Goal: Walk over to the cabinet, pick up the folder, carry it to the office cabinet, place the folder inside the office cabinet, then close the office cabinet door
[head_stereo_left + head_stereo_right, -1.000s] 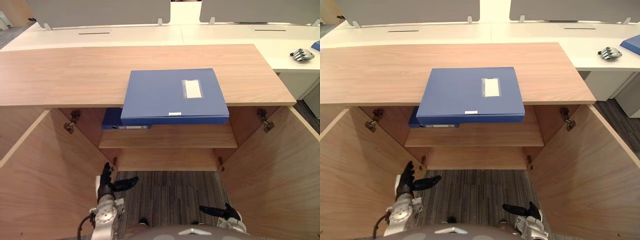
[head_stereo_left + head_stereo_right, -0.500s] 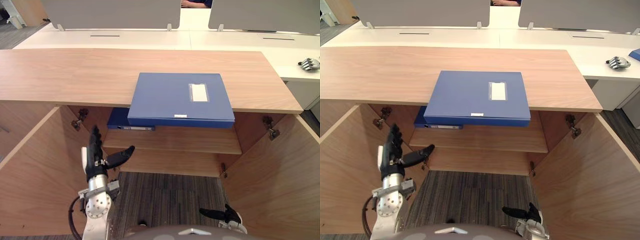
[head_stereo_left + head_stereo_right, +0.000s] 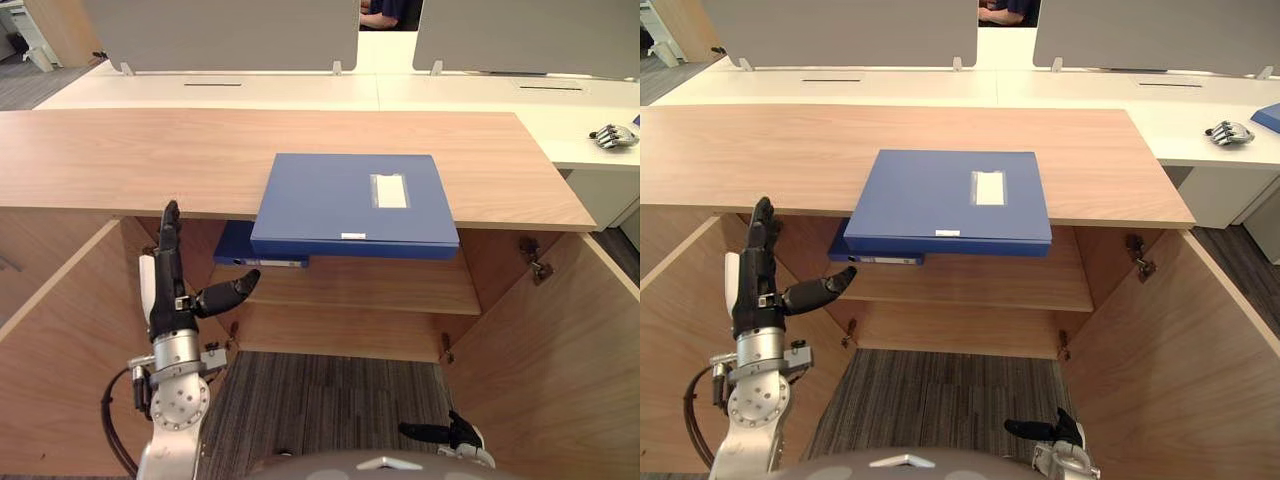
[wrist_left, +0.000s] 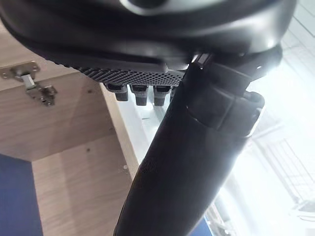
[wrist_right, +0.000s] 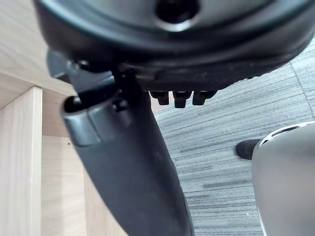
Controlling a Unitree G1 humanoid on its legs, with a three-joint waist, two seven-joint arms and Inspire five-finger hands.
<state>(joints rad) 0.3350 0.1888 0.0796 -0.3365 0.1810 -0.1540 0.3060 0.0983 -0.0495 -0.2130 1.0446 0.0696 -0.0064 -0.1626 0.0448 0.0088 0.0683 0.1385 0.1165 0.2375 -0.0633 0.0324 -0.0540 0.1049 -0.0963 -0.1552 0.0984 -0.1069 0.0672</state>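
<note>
The wooden cabinet (image 3: 150,160) filled the scene, its left door (image 3: 60,340) and right door (image 3: 560,350) both swung wide toward the robot, with a white table (image 3: 250,92) beyond its far edge. The blue folder (image 3: 350,200) lay flat on the cabinet top, right of centre, its near edge jutting out over the opening. Under it, on the inner shelf (image 3: 380,290), sat what looked like a second blue folder (image 3: 250,255), though most of it was hidden.

The left hand (image 3: 165,290) was raised in front of the opening, near and to the left of the folder and well apart from it. Its fingers were straight and its thumb spread wide, and it held nothing. The right hand (image 3: 455,434) hung low at the near right, above the carpet, likewise spread and empty.

Judging by this, the pick-up was the step in hand and no grasp had been made. The next move would call for the left hand to reach right and up to the overhanging near edge, and for the right hand to stay low.
</note>
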